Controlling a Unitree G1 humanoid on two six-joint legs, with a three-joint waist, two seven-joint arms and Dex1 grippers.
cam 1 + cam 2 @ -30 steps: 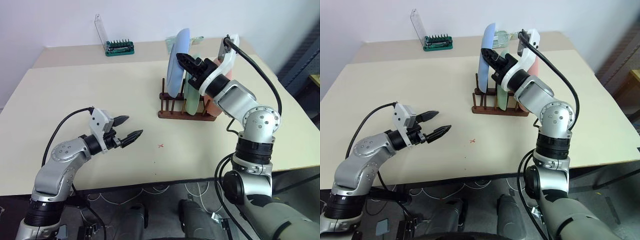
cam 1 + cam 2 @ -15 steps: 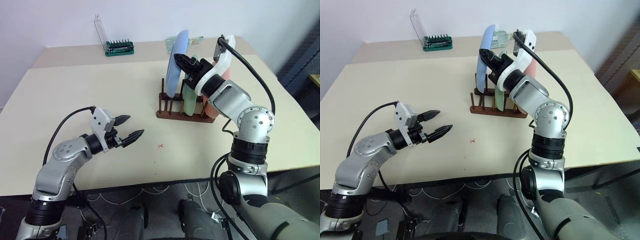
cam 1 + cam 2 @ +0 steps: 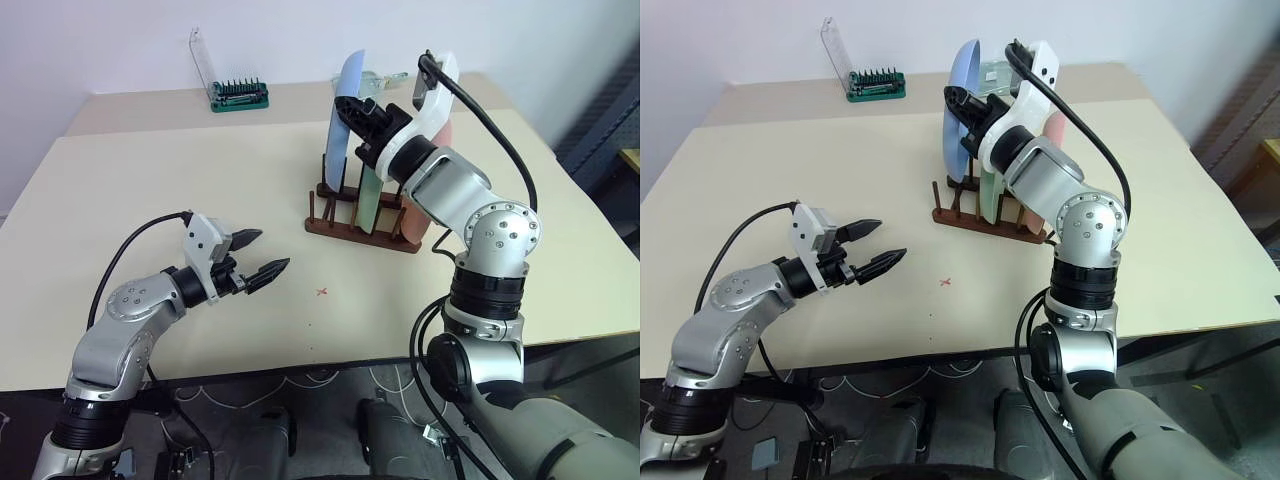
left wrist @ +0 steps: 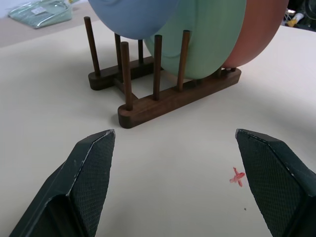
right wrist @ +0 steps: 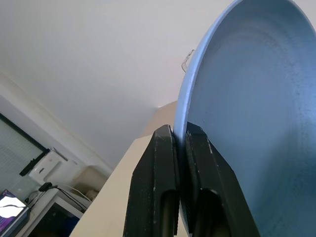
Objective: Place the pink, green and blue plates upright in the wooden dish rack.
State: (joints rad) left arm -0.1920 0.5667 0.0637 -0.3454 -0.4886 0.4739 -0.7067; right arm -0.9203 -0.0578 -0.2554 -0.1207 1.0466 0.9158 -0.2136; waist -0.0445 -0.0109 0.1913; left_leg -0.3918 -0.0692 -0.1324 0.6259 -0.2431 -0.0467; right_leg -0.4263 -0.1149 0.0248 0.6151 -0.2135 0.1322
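Seating the last plate: judged from how things lie, the blue plate is being settled into its slot, so the care now is in lowering it straight and letting go gently.
Left gripper [image 3: 258, 255]: nearest the front edge of the table, hanging above the bare top with its fingers spread and nothing between them; it points toward the rack and is well clear of it. Best left where it is.
Red cross mark [image 3: 322, 292]: a small mark on the table between the left gripper and the rack; no part in the step.
Wooden dish rack [image 4: 163, 96]: stands on the table right of the middle, toward the far edge, with empty pegs at its near end.
Pink plate [image 4: 256, 29]: upright at one end of the rack, the end on the robot's right.
Green plate [image 4: 210, 39]: upright beside the pink one, between the pegs.
Blue plate [image 3: 343, 105]: on edge at the left of the row, taller than the other two; whether its lower rim rests on the rails I cannot tell.
Right gripper [image 5: 179, 148]: clamped on the blue plate's rim near its top.
Doing it well: keep the plate parallel to the green one, feel for the rim to bottom out between two peg pairs, then loosen slowly and draw back along the rim so nothing topples.
Green tool holder [image 3: 239, 95]: by the far edge, well apart.
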